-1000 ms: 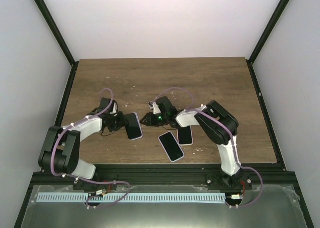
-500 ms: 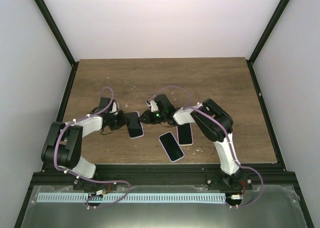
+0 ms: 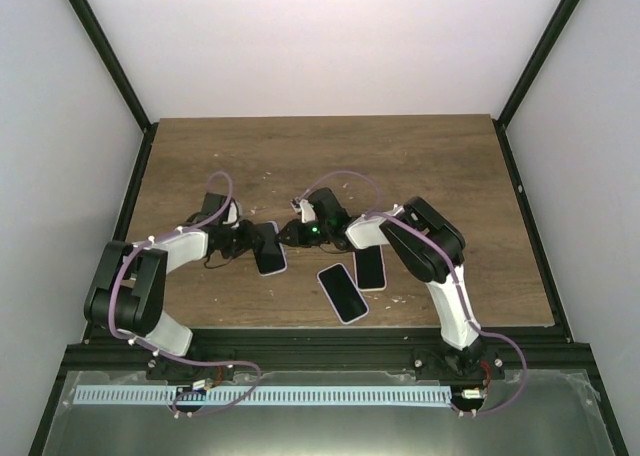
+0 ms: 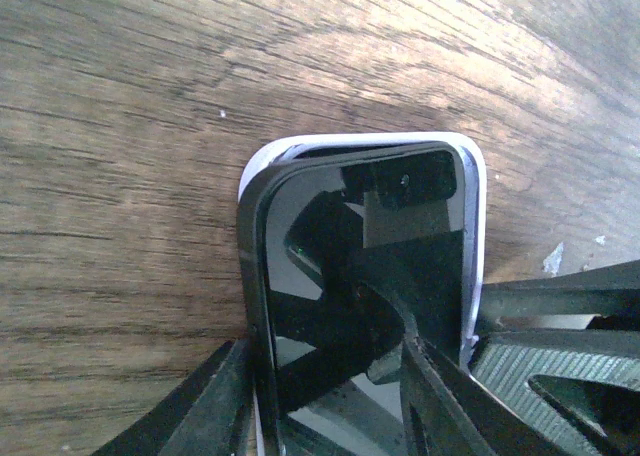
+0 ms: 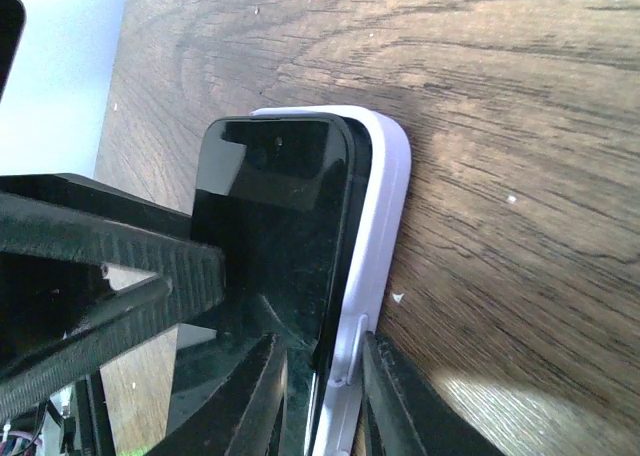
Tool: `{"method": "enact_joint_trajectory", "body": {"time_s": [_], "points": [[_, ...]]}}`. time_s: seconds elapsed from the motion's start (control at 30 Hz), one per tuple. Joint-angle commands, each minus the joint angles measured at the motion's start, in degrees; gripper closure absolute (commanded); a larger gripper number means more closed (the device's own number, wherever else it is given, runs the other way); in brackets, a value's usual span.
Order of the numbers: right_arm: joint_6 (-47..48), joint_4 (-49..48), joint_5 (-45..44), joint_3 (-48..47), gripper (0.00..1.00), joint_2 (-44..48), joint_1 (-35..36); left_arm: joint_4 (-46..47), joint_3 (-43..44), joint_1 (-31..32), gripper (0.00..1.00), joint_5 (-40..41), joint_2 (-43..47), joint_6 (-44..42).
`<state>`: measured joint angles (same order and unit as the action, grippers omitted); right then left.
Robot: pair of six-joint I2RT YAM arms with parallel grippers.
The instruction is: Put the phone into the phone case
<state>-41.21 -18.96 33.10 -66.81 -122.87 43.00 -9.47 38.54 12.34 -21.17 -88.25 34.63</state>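
Lying btwn L gripper (image 4: pixel 325 416) jaws: phone (image 4: pixel 360 276)

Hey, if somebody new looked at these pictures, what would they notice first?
The left gripper and right gripper meet mid-table on one black phone, only partly seated in a pale phone case. A second phone and a third phone lie flat to their right, nearer the front edge.

No legible text, labels, brands or numbers in any view: the phone (image 4: pixel 370 296) screen is dark, the phone case (image 5: pixel 375 236) is plain, and a ruler-like strip (image 3: pixel 265 396) below the worktop (image 3: pixel 420 166) may carry marks, too small to read.
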Motion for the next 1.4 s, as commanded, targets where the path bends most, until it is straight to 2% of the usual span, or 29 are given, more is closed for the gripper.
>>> {"method": "enact_joint_trajectory", "body": {"time_s": [0.0,0.1,0.17,0.2,0.27,0.3,0.43,0.5,0.57,0.7,1.03,1.17,1.37], "points": [[1.0,0.6,-0.5,-0.9,0.78,-0.4,1.2,-1.7,1.6,0.4,0.66,2.3,1.0,-0.8],[1.0,0.7,-0.9,-0.6,0.78,-0.2,1.2,-1.9,1.8,0.4,0.77,2.5,1.0,-0.7],[1.2,0.9,-0.9,-0.7,0.78,0.0,1.1,-2.9,2.2,0.5,0.80,3.8,0.9,-0.8],[1.3,1.0,-1.0,-0.7,0.78,0.0,1.0,-3.6,2.7,0.4,0.75,4.4,0.8,-0.8],[1.4,1.1,-1.1,-0.7,0.78,0.2,1.0,-4.8,3.2,0.5,0.58,5.8,1.0,-0.8],[1.4,1.2,-1.2,-0.6,0.78,0.2,0.9,-4.8,3.2,0.5,0.53,5.9,1.4,-0.6],[1.3,1.4,-1.3,-0.8,0.78,0.3,0.8,-4.4,2.8,0.5,0.50,6.1,3.0,-0.3],[1.3,1.3,-1.2,-0.9,0.78,0.3,0.8,-4.3,2.9,0.5,0.55,6.1,3.1,-0.1],[1.3,1.3,-1.2,-0.9,0.78,0.3,0.8,-3.7,2.8,0.4,0.67,5.5,2.8,-0.1],[1.5,1.4,-1.2,-0.9,0.78,0.4,0.7,-2.2,2.6,0.4,0.82,4.1,1.5,0.0],[2.9,0.1,-0.1,-2.0,0.78,-0.1,0.8,0.9,1.2,0.5,0.93,0.9,-1.2,1.2],[2.7,0.8,0.0,-2.6,0.78,-0.1,0.7,0.2,0.5,0.5,0.91,0.6,-0.8,1.9],[0.7,3.2,-0.5,-0.8,0.69,3.3,0.2,-4.4,0.2,0.4,0.71,2.4,3.9,2.7]]}}
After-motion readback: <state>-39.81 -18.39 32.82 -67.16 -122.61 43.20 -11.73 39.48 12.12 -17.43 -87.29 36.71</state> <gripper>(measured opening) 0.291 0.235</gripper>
